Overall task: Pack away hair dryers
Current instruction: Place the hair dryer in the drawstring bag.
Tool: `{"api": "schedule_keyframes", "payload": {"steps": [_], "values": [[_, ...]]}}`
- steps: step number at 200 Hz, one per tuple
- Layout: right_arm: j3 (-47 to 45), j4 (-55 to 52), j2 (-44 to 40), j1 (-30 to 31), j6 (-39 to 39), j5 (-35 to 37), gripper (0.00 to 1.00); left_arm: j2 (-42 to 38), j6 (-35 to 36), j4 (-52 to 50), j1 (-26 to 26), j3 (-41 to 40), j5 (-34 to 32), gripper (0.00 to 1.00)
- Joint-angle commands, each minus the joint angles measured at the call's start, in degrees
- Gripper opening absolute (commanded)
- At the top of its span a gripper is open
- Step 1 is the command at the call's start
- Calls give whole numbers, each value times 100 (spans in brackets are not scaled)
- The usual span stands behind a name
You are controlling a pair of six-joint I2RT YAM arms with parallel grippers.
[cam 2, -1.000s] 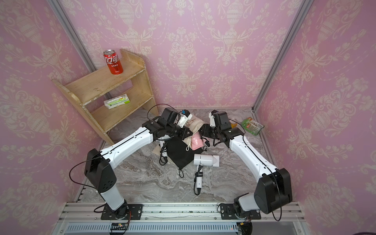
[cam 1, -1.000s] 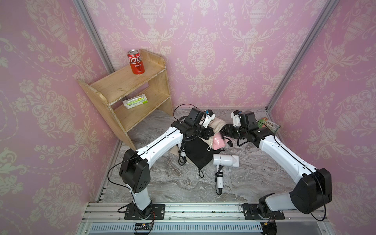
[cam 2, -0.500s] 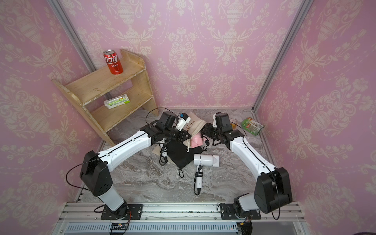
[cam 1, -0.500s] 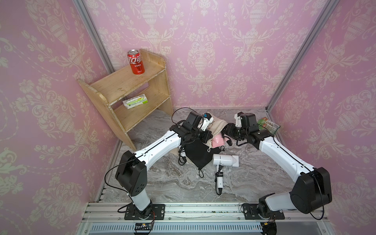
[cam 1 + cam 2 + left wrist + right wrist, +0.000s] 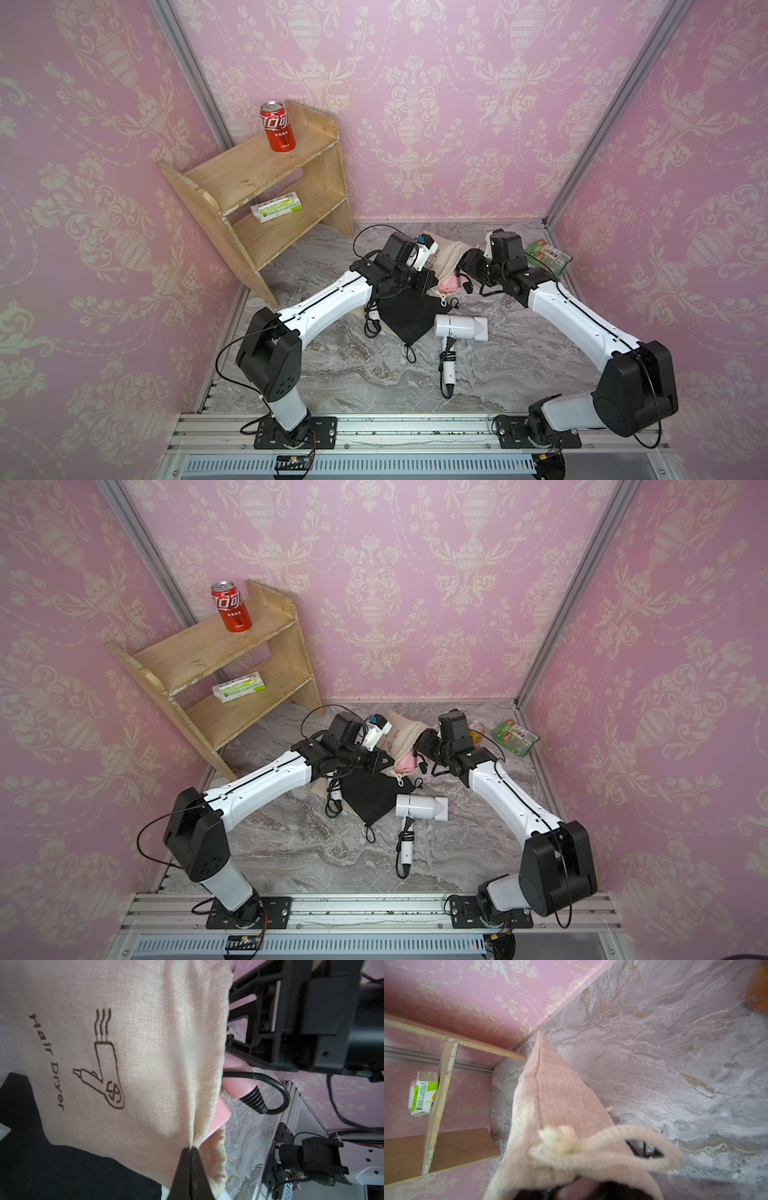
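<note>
Tabletop (image 5: pixel 519 365): left claw (image 5: pixel 190 1151) tight on pouch rim (image 5: pixel 224 1043), right claw (image 5: pixel 467 268) tight on pink dryer (image 5: pixel 236 1082)

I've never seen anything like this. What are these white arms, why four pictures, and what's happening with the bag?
These are two robot arms bolted to a rail, each ending in a two-fingered gripper. Both top views look down on the whole scene; the two close-ups come from cameras on the wrists. On the marbled table lie a white hair dryer, a black pouch and a beige pouch. The left gripper is shut on the beige pouch's edge. A pink hair dryer pokes from its mouth, with the right gripper right beside it; whether it grips the dryer I cannot tell.
</note>
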Motion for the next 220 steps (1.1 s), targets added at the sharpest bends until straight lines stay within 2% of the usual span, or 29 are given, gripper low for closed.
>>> {"api": "schedule_keyframes", "payload": {"steps": [1,40,87,139,161,192,220], "values": [[196,365,-79,201,55,568,37,-38,-85,-49,-71,37,224,0],[375,158,243,629,-17,1245,37,-3,-92,-1,-65,187,205,0],[648,177,617,926,394,1818,38,-5,-171,171,-70,233,261,0],[783,146,1122,1025,744,1769,43,-6,-220,297,-65,274,252,0],[820,9,1187,1058,706,1759,50,13,-181,270,-59,333,194,0],[633,-73,1059,1060,590,1725,65,8,-246,154,61,356,-72,0],[485,-74,933,1059,556,1554,72,-81,-415,146,216,270,-258,0]]}}
